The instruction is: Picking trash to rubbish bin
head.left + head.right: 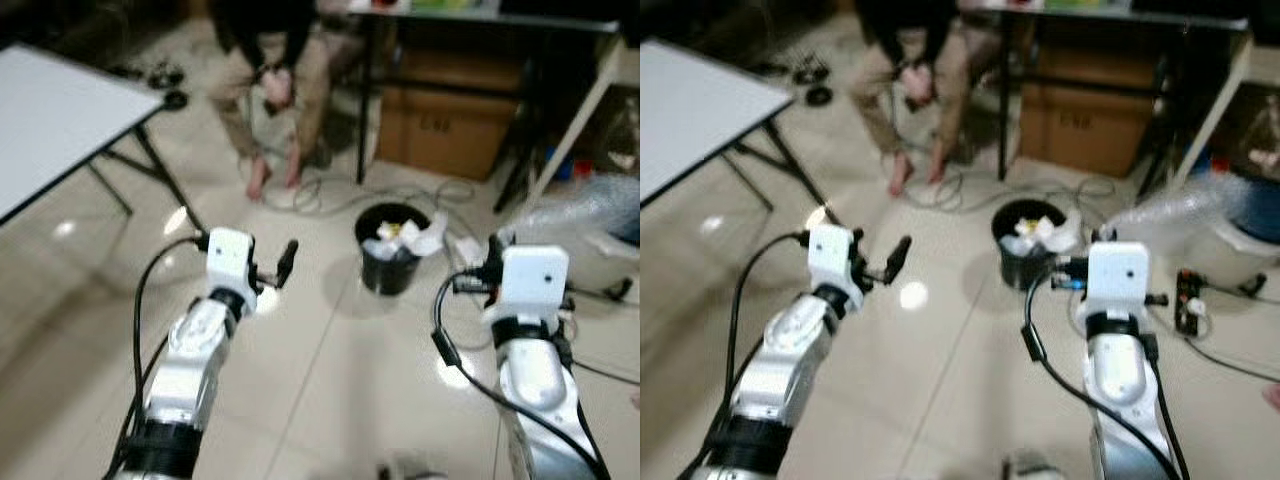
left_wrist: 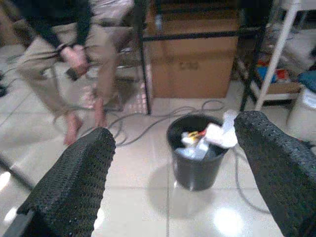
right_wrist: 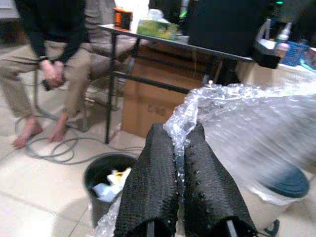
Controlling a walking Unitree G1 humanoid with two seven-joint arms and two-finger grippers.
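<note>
While the black bin (image 1: 391, 262) holds crumpled trash (image 2: 207, 140), the right hand (image 3: 180, 185) clamps bubble wrap (image 3: 247, 123).

Both eye views look forward and down from head height over the two arms, the black rubbish bin (image 1: 391, 250) on the tiled floor (image 1: 320, 370) ahead. Each wrist view looks low along its own fingers toward that bin and the far cardboard box (image 2: 192, 59), sharing the seated person (image 3: 44, 59).

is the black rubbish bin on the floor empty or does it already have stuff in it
Partly filled. The black rubbish bin stands upright on the tiled floor, with white crumpled trash and a yellow scrap showing at its rim.
</note>
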